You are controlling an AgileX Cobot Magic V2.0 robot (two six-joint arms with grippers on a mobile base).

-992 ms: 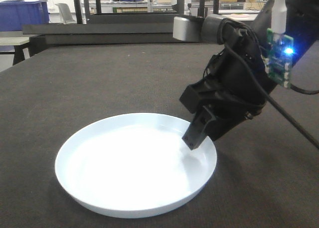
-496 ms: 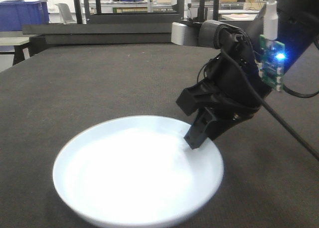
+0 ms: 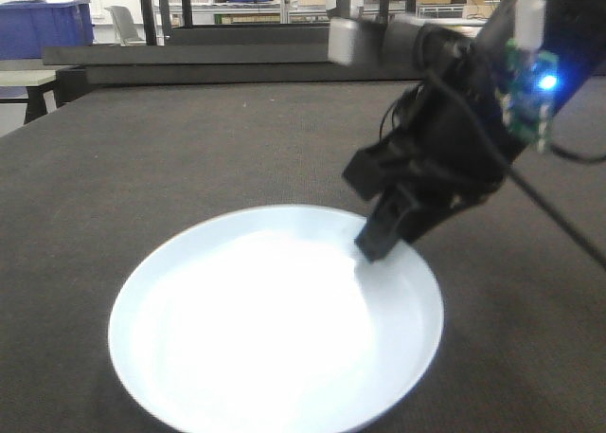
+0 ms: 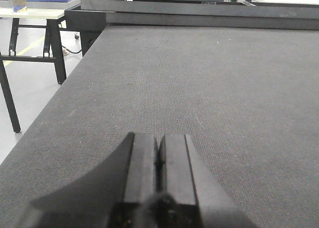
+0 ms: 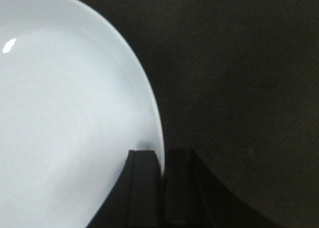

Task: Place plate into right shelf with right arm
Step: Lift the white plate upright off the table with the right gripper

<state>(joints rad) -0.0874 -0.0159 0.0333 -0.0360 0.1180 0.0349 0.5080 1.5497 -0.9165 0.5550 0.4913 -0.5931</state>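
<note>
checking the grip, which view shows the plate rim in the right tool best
The right wrist view: the plate rim sits pinched in the right tool, seen up close. The front view shows most of the plate, but the tool's body hides the pinch. The left wrist view shows no plate.

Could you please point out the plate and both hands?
Round glossy white plate [image 3: 270, 324]: front view, centre.
Black right hand [image 5: 160, 157]: right wrist view, between fingertips.
Black left hand [image 4: 158, 140]: left wrist view, between fingertips.

Glossy white plate [image 3: 265, 338] faintly tinted blue, on charcoal, finely woven-textured tabletop [image 3: 189, 149]; black right gripper [image 3: 374, 248], green board [image 3: 528, 106] lit blue at right, blue bin [image 3: 43, 26] far left.
</note>
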